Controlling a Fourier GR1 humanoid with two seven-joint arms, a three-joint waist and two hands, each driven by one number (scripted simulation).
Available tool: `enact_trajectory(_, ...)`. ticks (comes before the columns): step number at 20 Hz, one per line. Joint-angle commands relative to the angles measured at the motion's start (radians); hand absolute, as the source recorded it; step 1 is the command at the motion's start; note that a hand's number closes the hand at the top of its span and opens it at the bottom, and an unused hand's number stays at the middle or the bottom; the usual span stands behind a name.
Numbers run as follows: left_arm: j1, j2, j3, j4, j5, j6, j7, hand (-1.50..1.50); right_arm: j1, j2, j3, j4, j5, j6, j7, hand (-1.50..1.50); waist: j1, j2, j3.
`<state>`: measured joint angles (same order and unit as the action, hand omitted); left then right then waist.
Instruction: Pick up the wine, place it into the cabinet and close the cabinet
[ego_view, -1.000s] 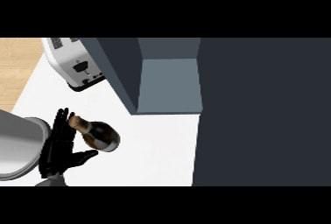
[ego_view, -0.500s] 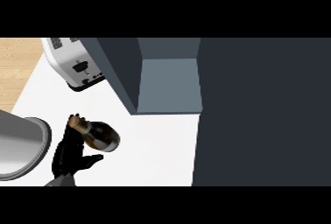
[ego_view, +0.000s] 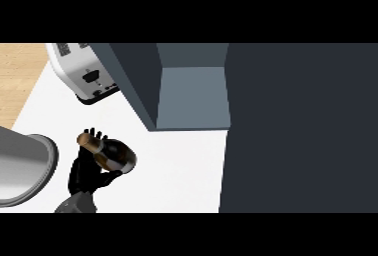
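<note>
Gripping stage: left hand (ego_view: 88, 175) is at the dark glass wine bottle with tan cork-coloured neck (ego_view: 111, 152), fingers (ego_view: 94, 134) curled round the bottle's far side and thumb against the near side, so clamped on it. Can't tell if the base is off the white worktop (ego_view: 177, 170) or resting on it. Bottle sits at the left of the worktop, just beside the rim of a grey round metal bowl or pan (ego_view: 29, 165), near the front corner of the open grey cabinet (ego_view: 192, 100), not inside it. Neck tilts away toward upper left.

Handling, my read: glass, rigid, smooth, likely slippery and fairly heavy low down, breakable if knocked on the cabinet edge. Best hold is round the wide body near mid-height, not the thin neck; keep it upright during transfer.

White-and-silver toaster (ego_view: 85, 75) sits behind, apart from the bottle. Right hand not visible. Cabinet open; placing and closing not yet done.
</note>
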<state>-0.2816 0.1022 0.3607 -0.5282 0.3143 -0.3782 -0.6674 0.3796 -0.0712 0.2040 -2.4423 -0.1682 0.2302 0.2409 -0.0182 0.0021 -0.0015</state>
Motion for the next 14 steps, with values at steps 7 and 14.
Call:
enact_trajectory(7, -0.077, 0.006, -0.027, 0.122, 0.003, -0.172, -0.029, 1.50, 0.006, 0.009, 0.026, -0.112, -0.054, -0.025, 0.084, -1.50, 0.007, -0.002, 0.000)
enact_trajectory(14, -0.119, 0.003, -0.079, 0.117, -0.101, -0.004, -0.180, 1.50, 0.058, -0.013, 0.001, -0.126, -0.078, 0.018, 0.047, -1.50, -0.013, -0.001, 0.000)
